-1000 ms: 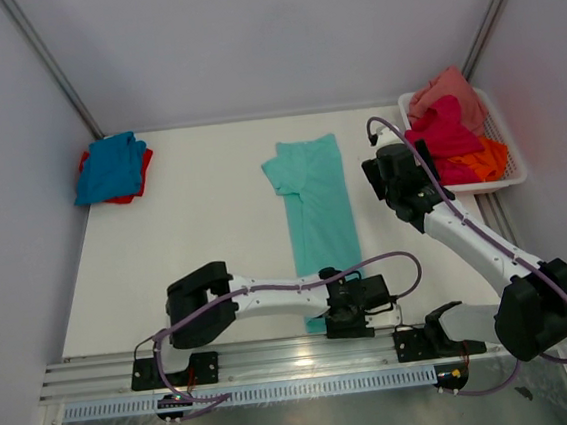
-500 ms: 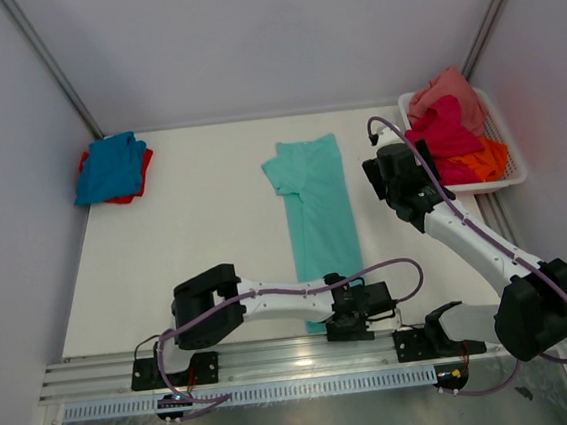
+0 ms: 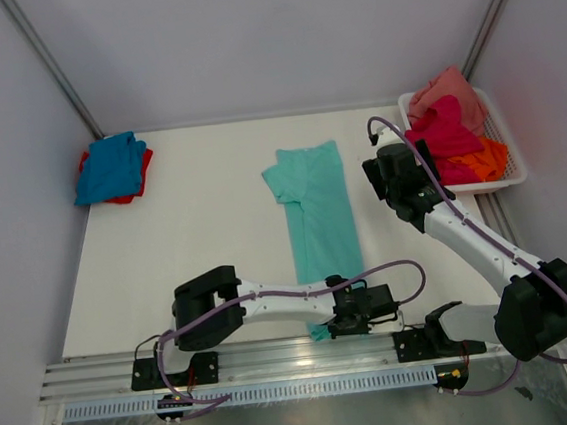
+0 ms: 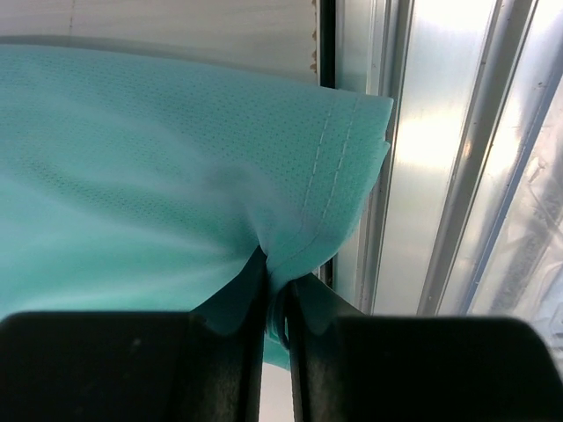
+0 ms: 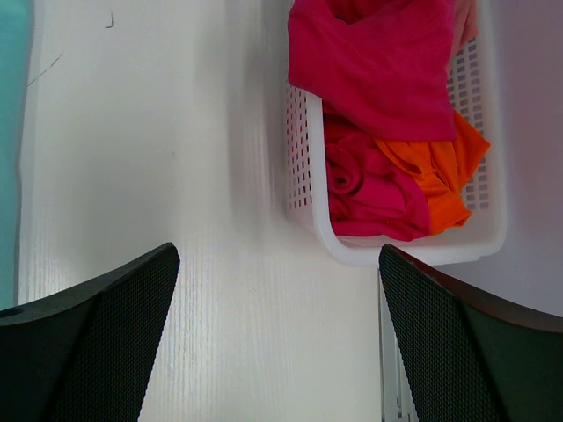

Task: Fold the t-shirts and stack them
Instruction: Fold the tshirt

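The left hand point(image 4: 274, 294) has pinched shut on the near hem of the mint-teal t-shirt point(image 3: 315, 209), which lies lengthwise in the middle of the worktop point(image 3: 206, 240). The right hand point(image 5: 277, 299) hangs wide open, holding nothing, beside the white basket point(image 5: 303, 176).

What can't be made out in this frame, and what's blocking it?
- Top view: the near hem of the mint-teal t-shirt lies under the left gripper; only the left wrist view shows its fingers pinching it.
- Top view: the red t-shirt is mostly covered by the blue t-shirt; its fold is unreadable.
- Right wrist view: the top edge cuts the white basket; its shirt count is unclear.
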